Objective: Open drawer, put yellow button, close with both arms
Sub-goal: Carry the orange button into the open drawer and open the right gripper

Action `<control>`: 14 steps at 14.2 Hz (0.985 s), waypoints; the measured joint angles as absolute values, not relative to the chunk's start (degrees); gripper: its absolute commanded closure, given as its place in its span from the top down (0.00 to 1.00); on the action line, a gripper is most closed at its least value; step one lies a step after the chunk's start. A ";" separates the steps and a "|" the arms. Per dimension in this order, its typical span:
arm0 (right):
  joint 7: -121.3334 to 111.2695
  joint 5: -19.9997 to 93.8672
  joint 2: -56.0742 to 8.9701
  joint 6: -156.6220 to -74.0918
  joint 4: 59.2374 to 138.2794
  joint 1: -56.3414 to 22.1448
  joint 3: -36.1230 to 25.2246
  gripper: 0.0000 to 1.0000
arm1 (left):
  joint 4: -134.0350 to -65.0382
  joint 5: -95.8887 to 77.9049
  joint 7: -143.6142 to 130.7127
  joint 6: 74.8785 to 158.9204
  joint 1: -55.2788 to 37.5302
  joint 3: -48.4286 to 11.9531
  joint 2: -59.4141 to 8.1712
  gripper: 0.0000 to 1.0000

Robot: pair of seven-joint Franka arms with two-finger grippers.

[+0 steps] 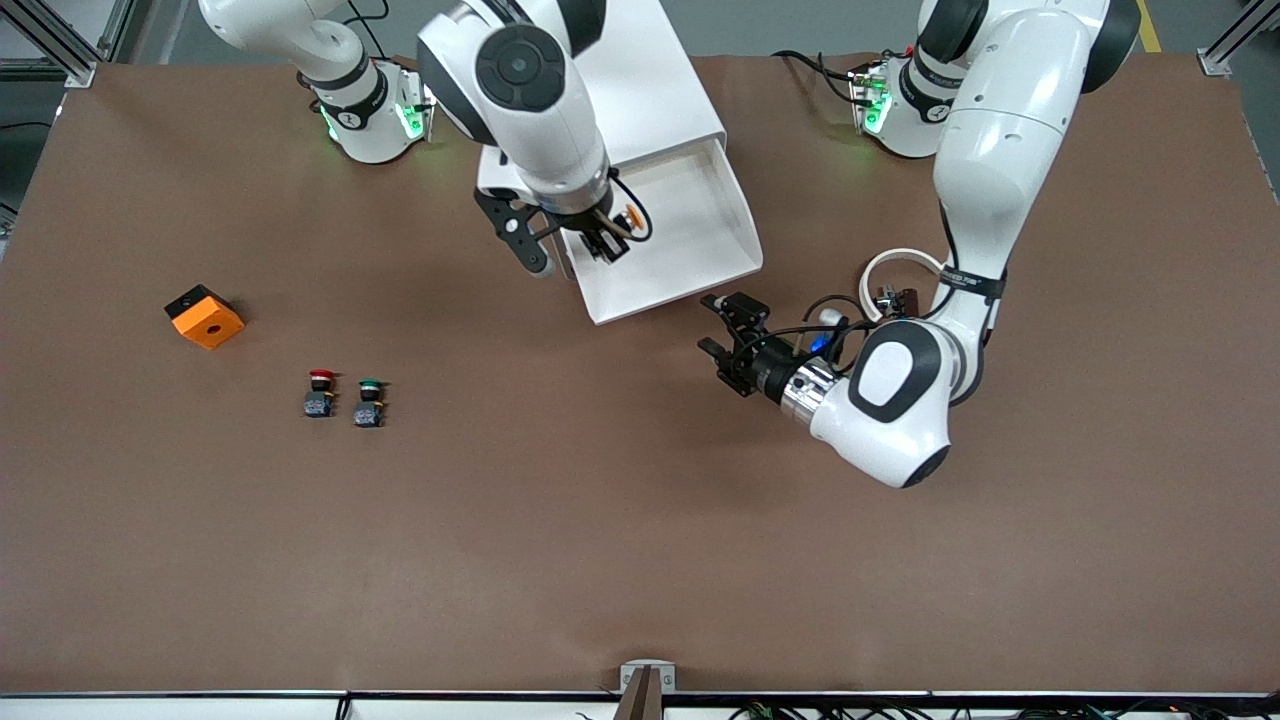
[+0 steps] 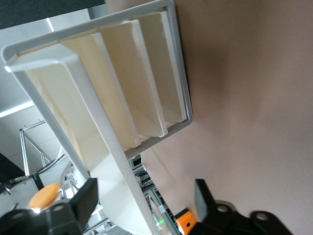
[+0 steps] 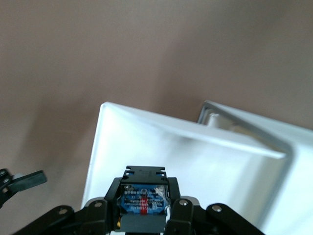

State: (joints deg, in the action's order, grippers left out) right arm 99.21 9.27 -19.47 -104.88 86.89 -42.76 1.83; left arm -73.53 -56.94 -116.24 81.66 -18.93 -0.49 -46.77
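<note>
Front view: we see the cabinet (image 1: 650,90) at the table's edge by the robot bases, midway between them, with its top drawer (image 1: 690,270) pulled out toward the camera and angled slightly toward the left arm's end. The right gripper (image 1: 608,245) hangs over the open drawer with its jaws closed narrowly on the yellow button (image 1: 629,217). The button lies roughly level, its long axis running from the fingers toward the left arm's end, orange-yellow cap outermost.

Right wrist view: we look down past the button's dark body (image 3: 145,196), clamped between the fingers (image 3: 93,210), its blue label facing the camera; the drawer's white floor (image 3: 195,161) lies directly below.

In the front view, the left gripper (image 1: 722,345) sits high over the bare table, just off the drawer's front corner on the camera side, pointing toward the right arm's end. Its jaws stand wide and hold nothing.

Left wrist view: we see the cabinet front (image 2: 122,83) side-on, the pulled-out drawer (image 2: 98,142) projecting from it, the yellow cap (image 2: 45,196) just visible, and the left gripper's spread fingers (image 2: 85,198).

Toward the right arm's end of the table lie a red button (image 1: 320,392) and a green button (image 1: 369,402), on their sides and side by side; an orange block (image 1: 204,316) lies nearer that end.
</note>
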 measured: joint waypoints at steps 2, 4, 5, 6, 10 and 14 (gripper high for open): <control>102.51 9.28 -22.16 -107.74 86.92 -44.39 1.82 0.23 | -73.19 -56.93 -110.30 81.73 -18.52 1.20 -46.77 1.00; 104.18 9.28 -24.57 -108.78 86.87 -46.26 1.81 0.23 | -72.62 -56.30 -100.59 81.75 -18.58 3.87 -46.76 1.00; 104.36 9.28 -25.40 -109.10 86.78 -46.90 1.81 0.40 | -71.99 -54.50 -94.76 81.77 -18.57 4.90 -46.75 1.00; 104.38 9.28 -25.90 -109.25 86.63 -47.28 1.80 0.99 | -71.41 -51.94 -89.75 81.99 -18.56 5.50 -46.72 1.00; 104.40 9.29 -25.86 -109.04 84.43 -47.35 1.29 1.00 | -70.19 -41.86 -74.91 88.42 -18.95 5.55 -46.57 1.00; 102.30 9.30 -22.48 -96.89 77.38 -43.85 0.37 1.00 | -69.34 -28.58 -61.67 91.92 -22.08 5.41 -44.72 1.00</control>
